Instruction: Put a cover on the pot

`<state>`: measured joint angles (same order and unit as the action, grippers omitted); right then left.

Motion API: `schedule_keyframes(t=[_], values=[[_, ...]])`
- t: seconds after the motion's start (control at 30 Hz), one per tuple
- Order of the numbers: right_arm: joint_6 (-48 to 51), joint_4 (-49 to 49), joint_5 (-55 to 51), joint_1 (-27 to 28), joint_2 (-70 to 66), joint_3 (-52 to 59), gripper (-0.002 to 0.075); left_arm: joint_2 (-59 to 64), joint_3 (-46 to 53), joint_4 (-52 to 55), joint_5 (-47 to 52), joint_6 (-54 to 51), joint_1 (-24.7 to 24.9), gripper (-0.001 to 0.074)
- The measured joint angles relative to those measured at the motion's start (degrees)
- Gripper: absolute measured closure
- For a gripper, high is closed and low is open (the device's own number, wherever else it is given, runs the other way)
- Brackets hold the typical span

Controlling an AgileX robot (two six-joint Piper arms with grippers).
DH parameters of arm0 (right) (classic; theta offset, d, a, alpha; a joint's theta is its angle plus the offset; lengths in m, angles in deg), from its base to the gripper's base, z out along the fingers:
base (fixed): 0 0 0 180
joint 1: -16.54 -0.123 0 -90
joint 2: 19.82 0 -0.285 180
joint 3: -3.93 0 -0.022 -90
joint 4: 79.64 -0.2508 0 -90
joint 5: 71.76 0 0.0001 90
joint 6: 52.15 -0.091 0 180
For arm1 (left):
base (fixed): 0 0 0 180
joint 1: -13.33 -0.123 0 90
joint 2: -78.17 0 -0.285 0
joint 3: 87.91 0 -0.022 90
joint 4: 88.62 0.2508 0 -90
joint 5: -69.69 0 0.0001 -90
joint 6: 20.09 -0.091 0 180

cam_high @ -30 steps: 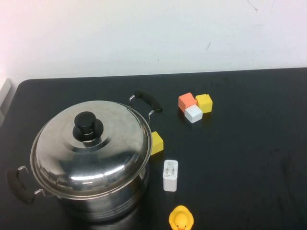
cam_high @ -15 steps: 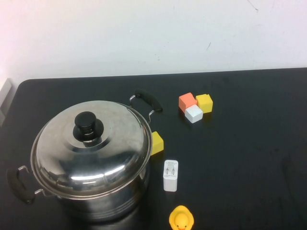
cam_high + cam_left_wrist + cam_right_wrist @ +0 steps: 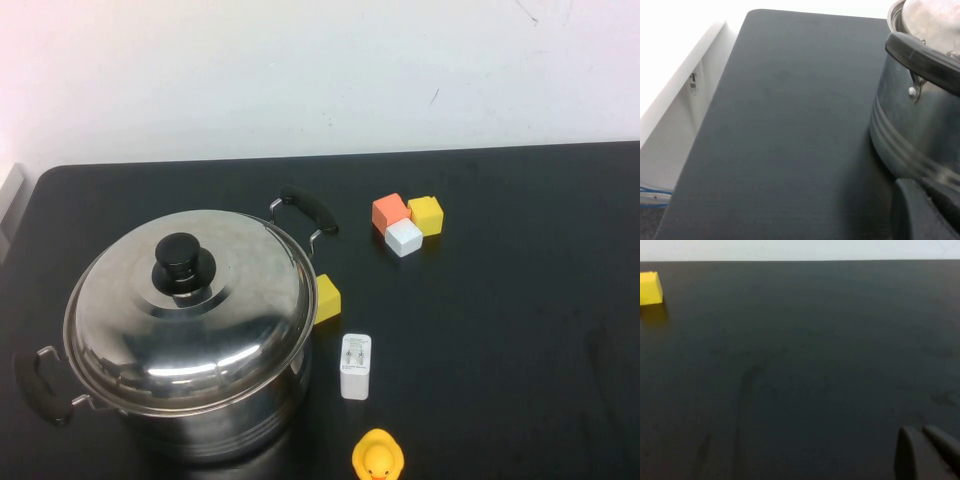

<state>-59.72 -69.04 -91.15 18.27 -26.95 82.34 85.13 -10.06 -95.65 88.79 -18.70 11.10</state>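
Note:
The large steel pot (image 3: 215,425) stands at the front left of the black table, with one black handle (image 3: 308,210) at the back right and one (image 3: 40,388) at the front left. The domed steel lid (image 3: 240,310) with a black knob (image 3: 182,262) sits on it. The pot's wall (image 3: 910,135) and a handle (image 3: 920,52) show in the left wrist view. My left gripper (image 3: 925,210) is raised beside the pot, shut and empty. My right gripper (image 3: 925,450) is shut and empty over bare table. Neither gripper shows in the high view.
A yellow cube (image 3: 326,298) touches the pot's right side. A white charger (image 3: 355,366) and a yellow rubber duck (image 3: 378,456) lie in front of it. Orange (image 3: 390,211), white (image 3: 404,237) and yellow (image 3: 426,215) cubes cluster at mid-table. The table's left edge (image 3: 715,115) is near.

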Motion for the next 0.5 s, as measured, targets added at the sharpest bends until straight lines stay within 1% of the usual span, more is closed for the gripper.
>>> schedule_keyframes(t=[0.5], values=[[0.00, 0.00, -0.39, 0.00, 0.00, -0.02, 0.0728, 0.00, 0.00, 0.00, 0.00, 0.12, 0.00, 0.0737]])
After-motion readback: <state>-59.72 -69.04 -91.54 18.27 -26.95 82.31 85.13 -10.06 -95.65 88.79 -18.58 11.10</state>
